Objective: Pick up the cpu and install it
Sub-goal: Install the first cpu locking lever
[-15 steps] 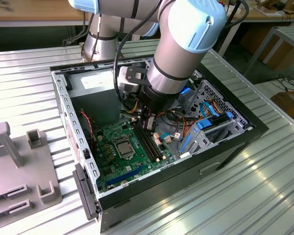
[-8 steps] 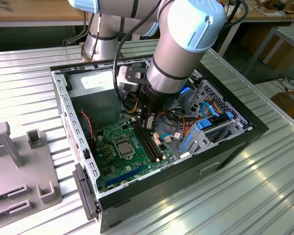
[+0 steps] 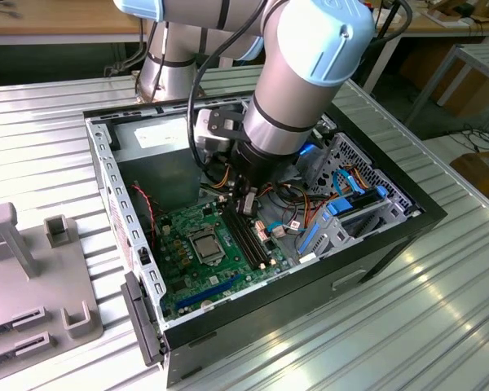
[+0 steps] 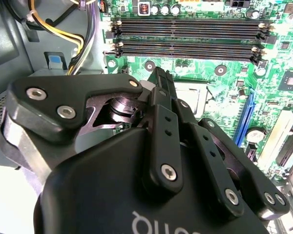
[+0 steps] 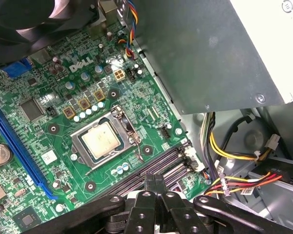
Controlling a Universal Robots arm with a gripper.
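The cpu [image 5: 100, 140] lies flat in the silver socket frame [image 5: 128, 127] on the green motherboard [image 5: 44, 131], its silver-grey top facing up. In the exterior view the cpu [image 3: 205, 244] sits mid-board inside the open computer case. My gripper [image 3: 246, 204] hangs above the black memory slots [image 3: 248, 240], to the exterior view's right of the cpu and apart from it. In the first wrist view the gripper [image 5: 155, 179] has its two black fingers pressed together with nothing between them. The second wrist view shows a finger [image 4: 162, 92] from the side, over part of the socket [image 4: 195, 95].
The case walls [image 3: 106, 175] ring the board. A grey power supply box [image 5: 210, 53] stands close by, and bundled wires [image 5: 229, 156] run beside the memory slots. Blue drive brackets [image 3: 342, 208] sit on the exterior view's right. A grey fixture plate [image 3: 33, 277] lies outside the case.
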